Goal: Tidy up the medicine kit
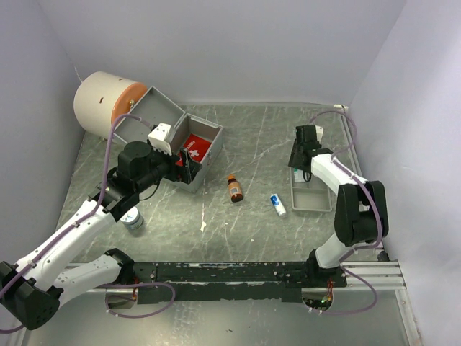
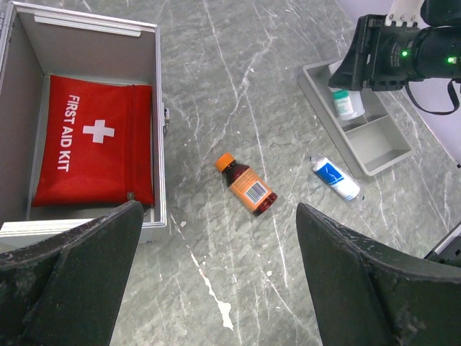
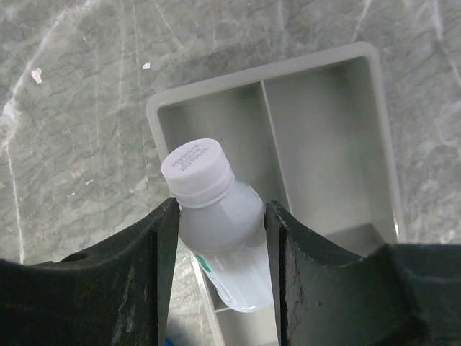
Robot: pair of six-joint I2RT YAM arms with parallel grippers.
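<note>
The right gripper is grasping a small white-capped bottle. Its two fingers are pressing the bottle's sides, and the bottle is tilting over the left compartment of the divided grey tray at the right of the table. It is not clear whether the bottle's base is touching the tray.

The left gripper is hanging with its jaws spread wide and nothing between them. It is hovering just beside the near right corner of the grey metal case, which is sitting at the far left of the table with its lid thrown back. The red "FIRST AID KIT" pouch is lying flat inside the case, just beyond the open fingers.

An amber bottle with an orange cap is lying on its side on the table, ahead of the left gripper, between the case and the tray. A white tube with a blue label is lying just beside the tray's near corner, well apart from both grippers.
</note>
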